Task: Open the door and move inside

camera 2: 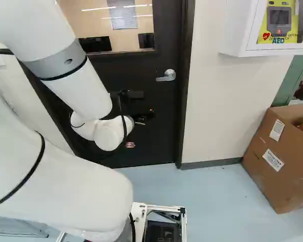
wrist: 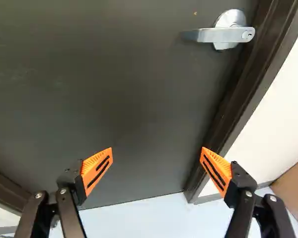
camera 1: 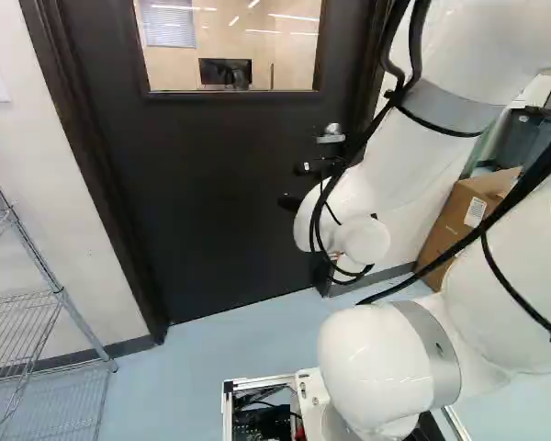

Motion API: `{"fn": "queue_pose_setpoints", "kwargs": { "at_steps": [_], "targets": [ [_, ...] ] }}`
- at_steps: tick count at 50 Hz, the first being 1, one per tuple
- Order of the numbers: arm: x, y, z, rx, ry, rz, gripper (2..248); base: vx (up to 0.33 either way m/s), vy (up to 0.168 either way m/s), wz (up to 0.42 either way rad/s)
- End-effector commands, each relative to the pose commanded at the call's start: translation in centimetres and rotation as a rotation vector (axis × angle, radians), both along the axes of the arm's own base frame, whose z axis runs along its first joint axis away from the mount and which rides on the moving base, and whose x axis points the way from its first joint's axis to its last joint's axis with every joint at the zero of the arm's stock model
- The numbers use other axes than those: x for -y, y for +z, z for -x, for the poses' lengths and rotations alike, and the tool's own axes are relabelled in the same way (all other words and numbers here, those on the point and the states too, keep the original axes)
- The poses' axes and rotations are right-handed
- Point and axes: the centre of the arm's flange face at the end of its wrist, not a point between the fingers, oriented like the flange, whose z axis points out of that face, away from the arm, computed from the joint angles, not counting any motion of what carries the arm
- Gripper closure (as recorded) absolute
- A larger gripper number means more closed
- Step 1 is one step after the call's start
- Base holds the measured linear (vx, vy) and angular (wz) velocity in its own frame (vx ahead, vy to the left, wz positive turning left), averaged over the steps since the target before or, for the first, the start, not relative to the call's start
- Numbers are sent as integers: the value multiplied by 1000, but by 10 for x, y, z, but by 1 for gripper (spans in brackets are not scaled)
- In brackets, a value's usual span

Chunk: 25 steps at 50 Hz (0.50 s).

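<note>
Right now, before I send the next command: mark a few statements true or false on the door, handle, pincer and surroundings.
1. The door is shut. True.
2. The pincer is open and not gripping the lever handle. True.
3. The lever handle points straight down. False: it lies roughly level.
4. The door is solid, with no glass. False: a window is set in its upper part.
5. A wire shelf stands at the left of the left base view. True.
6. In the right base view, the floor right of the door is bare. False: a cardboard box stands there.
</note>
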Motion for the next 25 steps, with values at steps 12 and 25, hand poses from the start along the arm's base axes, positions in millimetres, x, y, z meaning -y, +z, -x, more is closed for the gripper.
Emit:
{"fn": "queue_pose_setpoints", "kwargs": {
  "at_steps": [12, 25],
  "targets": [
    [0, 13, -20, 27, 0, 0, 3, 0, 0, 0],
    [0, 27, -42, 57, 0, 0, 3, 0, 0, 0]
  ]
}}
